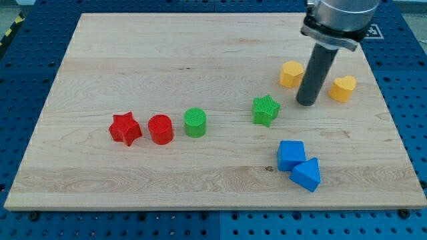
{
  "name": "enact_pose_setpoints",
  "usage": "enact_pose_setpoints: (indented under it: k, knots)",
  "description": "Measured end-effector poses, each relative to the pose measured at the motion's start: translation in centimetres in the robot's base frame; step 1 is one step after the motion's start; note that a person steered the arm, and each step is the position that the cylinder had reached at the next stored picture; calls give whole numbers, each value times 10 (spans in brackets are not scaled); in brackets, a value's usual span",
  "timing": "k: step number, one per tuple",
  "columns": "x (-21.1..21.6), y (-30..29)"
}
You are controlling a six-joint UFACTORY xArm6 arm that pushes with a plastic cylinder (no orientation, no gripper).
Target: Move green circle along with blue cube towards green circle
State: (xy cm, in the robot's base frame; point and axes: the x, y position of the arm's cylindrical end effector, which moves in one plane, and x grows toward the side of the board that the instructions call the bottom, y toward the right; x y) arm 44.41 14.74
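Observation:
The green circle (195, 123) stands left of the board's middle. The blue cube (290, 155) lies at the lower right, touching a blue triangle (307, 174) on its lower-right side. My tip (306, 103) rests on the board at the upper right, between two yellow blocks, right of a green star (265, 110). It is well above the blue cube and far right of the green circle, touching neither.
A red circle (161, 129) and a red star (125, 129) stand left of the green circle. A yellow hexagon-like block (291, 73) is left of the rod, a yellow heart-like block (343, 88) right of it. The wooden board (100, 180) ends close below the blue blocks.

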Motion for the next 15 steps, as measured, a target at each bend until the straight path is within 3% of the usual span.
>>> enact_pose_setpoints:
  k: [2, 4, 11, 13, 14, 15]
  knots:
    - [14, -40]
    - [39, -47]
    - [61, -91]
    - [38, -60]
    - [18, -79]
    - [18, -137]
